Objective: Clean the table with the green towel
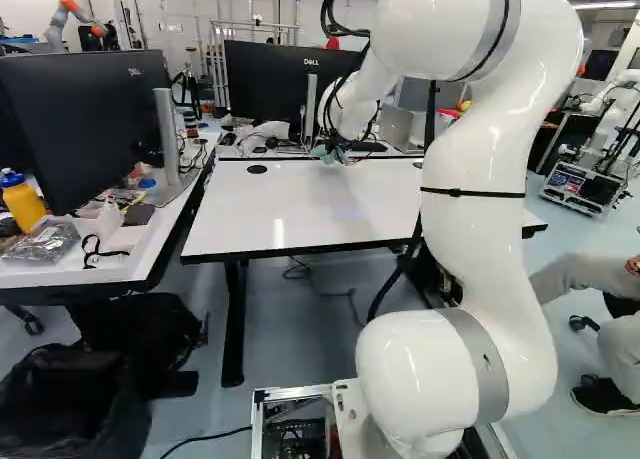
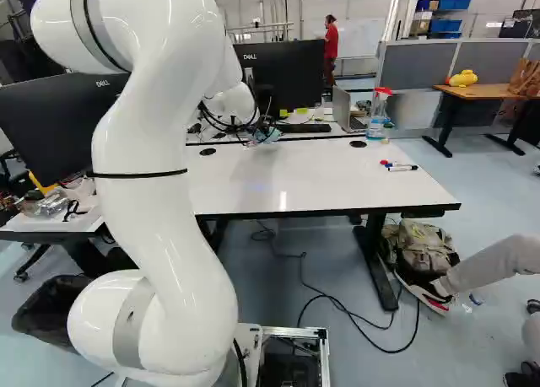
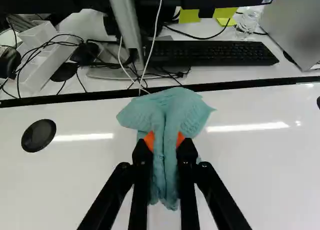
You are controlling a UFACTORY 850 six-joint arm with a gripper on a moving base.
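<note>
The white arm (image 1: 470, 209) fills much of both base views, rising from its joint and reaching out over the white table (image 2: 312, 180). Beyond the table's far edge stands a black monitor (image 1: 275, 89), whose foot and keyboard (image 3: 210, 53) the wrist view lays out plainly. The gripper (image 2: 261, 135) is clamped on the green towel (image 3: 167, 120), near that far edge; only the wrist view spells out the grip (in the base views it's little more than a teal scrap), with an orange pad pressing on each side and the cloth bunched between and spreading ahead of the fingers. Whether it touches the table, I can't tell. Smallest, markers (image 2: 401, 167) lie on the table's right part, shown by the right base view alone.
</note>
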